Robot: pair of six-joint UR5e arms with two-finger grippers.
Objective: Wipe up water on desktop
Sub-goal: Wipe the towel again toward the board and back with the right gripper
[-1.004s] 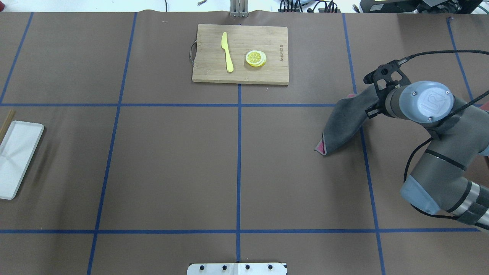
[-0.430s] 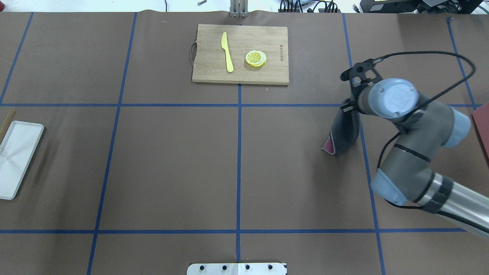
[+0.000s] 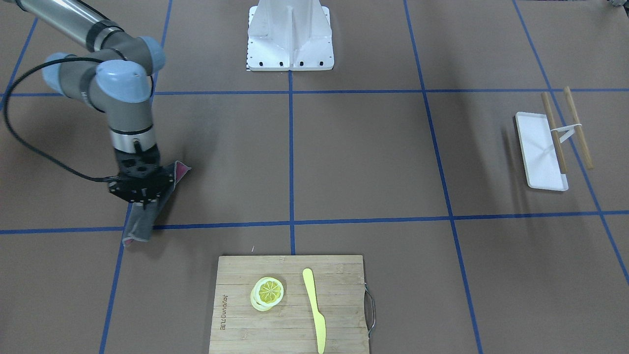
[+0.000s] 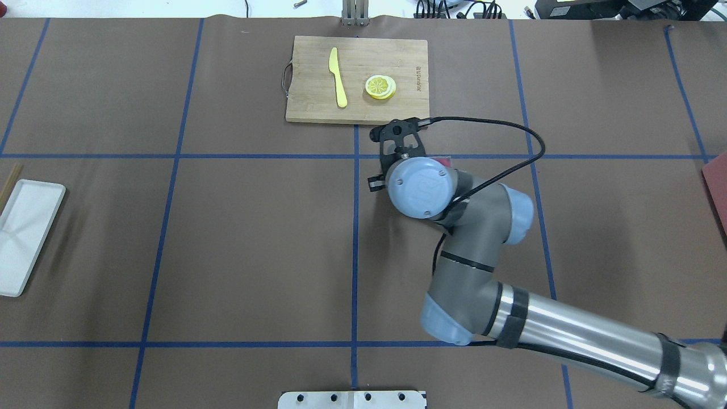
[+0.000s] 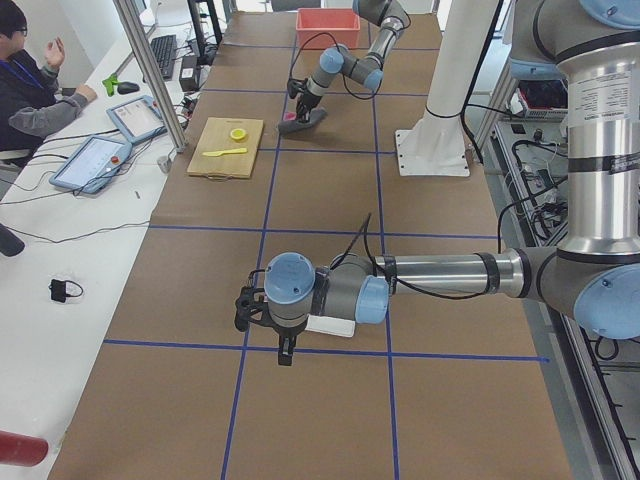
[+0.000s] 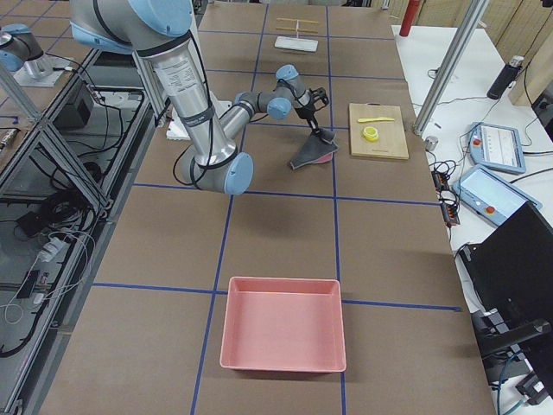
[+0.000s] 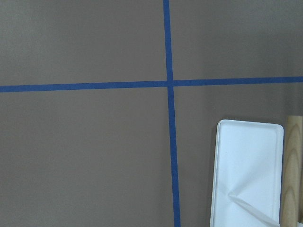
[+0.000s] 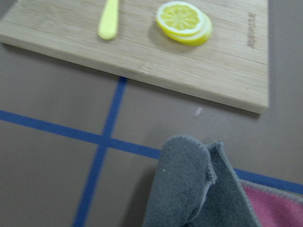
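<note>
Left claw [image 5: 286,350] high beside white tray [image 4: 28,227], its grip impossible to tell, brown tape-gridded table [image 4: 244,244] spreading under everything, cutting board [image 4: 318,108] at far centre with yellow knife [image 4: 338,76] and lemon slices [image 4: 380,87], right claw [image 3: 141,194] clenched on grey-and-pink cloth [image 8: 189,189] near the board

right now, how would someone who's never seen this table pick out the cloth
Start at the wooden cutting board at the far edge of the brown desktop. Just on the robot's side of it, the right end effector holds the cloth: grey on one face, pink on the other, the only soft, crumpled thing there.
</note>
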